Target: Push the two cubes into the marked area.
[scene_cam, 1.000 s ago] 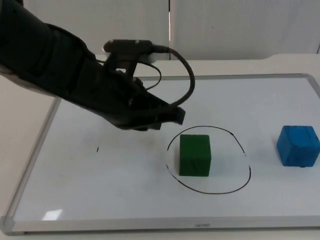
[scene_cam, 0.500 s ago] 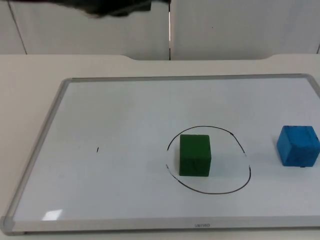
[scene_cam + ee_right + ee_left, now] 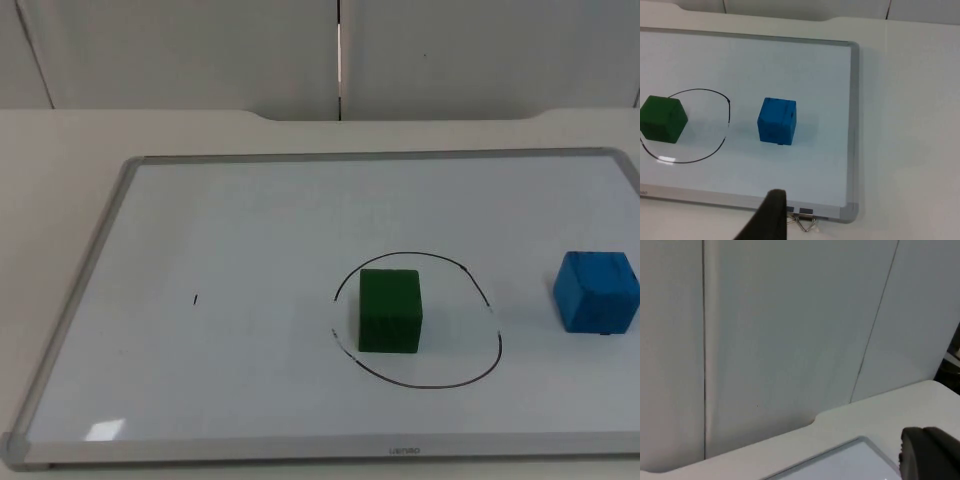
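The right gripper hangs above the whiteboard's near edge; I cannot tell its finger state. An off-centre push could spin the blue cube past the drawn circle, or knock the green cube out. The left gripper faces the partition wall, shut.

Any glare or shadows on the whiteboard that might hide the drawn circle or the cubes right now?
Top view: one small bright glare patch near the whiteboard corner, far from the drawn circle; green cube and blue cube evenly lit. Right wrist view: a small glare spot on the circle's line; the blue cube casts a soft shadow beside it.
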Robot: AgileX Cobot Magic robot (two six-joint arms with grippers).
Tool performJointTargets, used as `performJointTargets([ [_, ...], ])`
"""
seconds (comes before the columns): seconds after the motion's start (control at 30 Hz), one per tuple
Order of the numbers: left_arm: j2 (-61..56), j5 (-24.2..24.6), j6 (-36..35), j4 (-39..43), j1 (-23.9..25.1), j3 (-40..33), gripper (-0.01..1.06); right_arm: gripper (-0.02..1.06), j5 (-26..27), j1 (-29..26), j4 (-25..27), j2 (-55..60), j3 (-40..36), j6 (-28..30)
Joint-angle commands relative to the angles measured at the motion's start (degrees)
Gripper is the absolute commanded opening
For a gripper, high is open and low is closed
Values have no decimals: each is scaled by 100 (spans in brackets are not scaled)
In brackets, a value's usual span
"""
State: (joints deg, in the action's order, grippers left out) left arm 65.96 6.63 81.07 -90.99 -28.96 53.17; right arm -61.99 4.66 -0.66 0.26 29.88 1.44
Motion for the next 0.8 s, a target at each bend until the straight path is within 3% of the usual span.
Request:
performJointTargets([
  [0.0, -157, 108, -88, 64, -20, -113, 0, 105, 17, 1, -17, -26, -34, 37],
  [0.3, -987, -310, -517, 64, -20, -959, 0, 105, 17, 11, -17, -26, -34, 37],
  [0.5, -1567, 149, -588, 64, -20, -1022, 0, 105, 17, 10, -28, -26, -34, 37],
  [0.57, -1761, 616, -495, 634, -20, -1022, 0, 105, 17, 10, -28, -26, -34, 37],
  [0.67, -1949, 1519, -640, 2351, -20, -1022, 0, 105, 17, 10, -28, -26, -34, 37],
  [0.7, -1949, 1519, -640, 2351, -20, -1022, 0, 105, 17, 10, -28, -26, -34, 37],
  [0.77, -2048, 1854, -1479, 3653, -20, -1022, 0, 105, 17, 10, -28, -26, -34, 37],
])
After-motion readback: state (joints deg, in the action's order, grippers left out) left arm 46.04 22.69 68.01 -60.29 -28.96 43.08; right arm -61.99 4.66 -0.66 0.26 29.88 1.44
